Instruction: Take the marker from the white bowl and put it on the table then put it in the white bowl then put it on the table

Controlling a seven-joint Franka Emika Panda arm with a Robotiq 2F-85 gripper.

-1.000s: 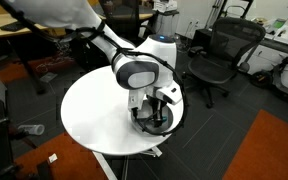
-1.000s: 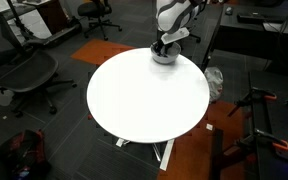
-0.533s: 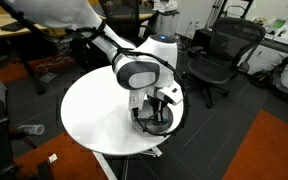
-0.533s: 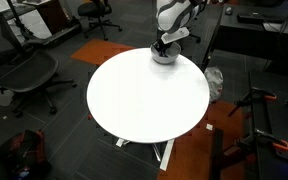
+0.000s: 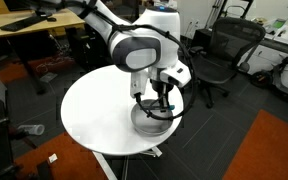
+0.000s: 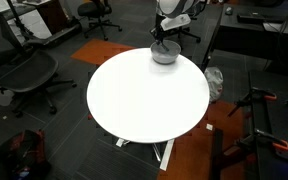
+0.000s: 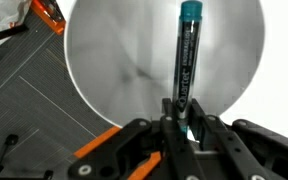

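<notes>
In the wrist view my gripper (image 7: 182,112) is shut on the lower end of the marker (image 7: 187,55), a slim dark stick with a teal cap that points away from me. It hangs above the round silvery white bowl (image 7: 124,65), lifted clear of the bowl's floor. In both exterior views the gripper (image 5: 158,98) (image 6: 160,34) hovers just over the bowl (image 5: 150,121) (image 6: 165,56), which sits near the rim of the round white table (image 5: 92,112) (image 6: 144,100).
Black office chairs (image 5: 220,55) (image 6: 29,68) stand around the table. A wooden desk (image 5: 29,25) is behind it. Orange carpet (image 5: 276,150) and dark floor lie beyond the table's edge close to the bowl.
The jaws closed on the marker inside the bowl. The gripper then rose and now holds the marker above the bowl.
</notes>
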